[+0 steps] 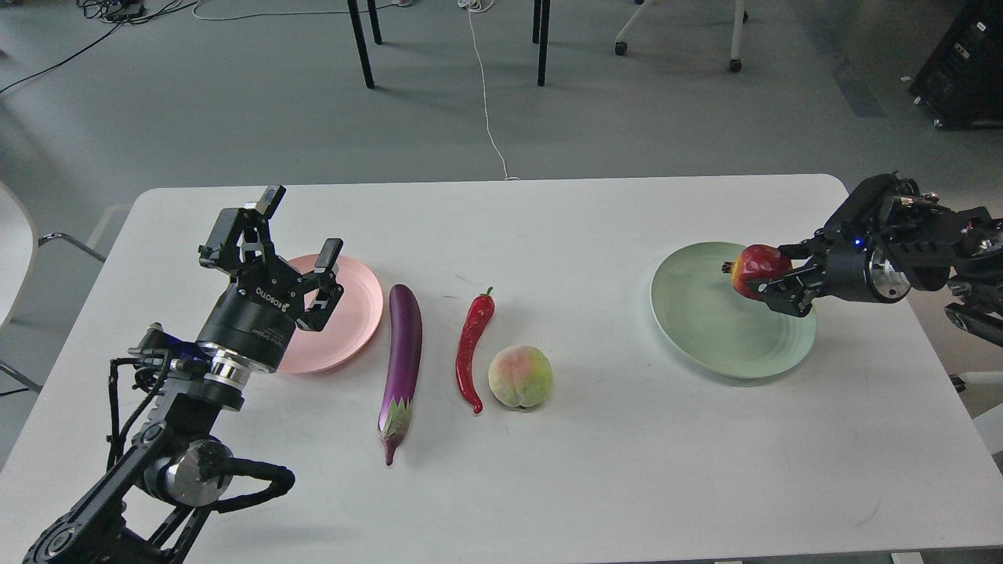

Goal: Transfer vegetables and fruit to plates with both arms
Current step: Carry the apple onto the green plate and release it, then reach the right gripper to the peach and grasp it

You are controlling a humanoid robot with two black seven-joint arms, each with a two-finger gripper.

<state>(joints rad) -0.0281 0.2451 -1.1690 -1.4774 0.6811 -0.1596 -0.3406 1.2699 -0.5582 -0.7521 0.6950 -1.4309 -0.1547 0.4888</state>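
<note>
My right gripper (772,282) is shut on the dark red pomegranate-like fruit (754,268) and holds it over the right part of the pale green plate (705,329). My left gripper (302,251) is open and empty, above the left part of the pink plate (356,313). The purple eggplant (402,356) lies on the table right of the pink plate. The red chili pepper (472,345) lies beside it. The peach (520,377) sits just right of the chili's lower end.
The white table (548,486) has rounded corners and its edges show on all sides. Chair and table legs (360,43) and a white cable (486,94) are on the grey floor beyond the far edge.
</note>
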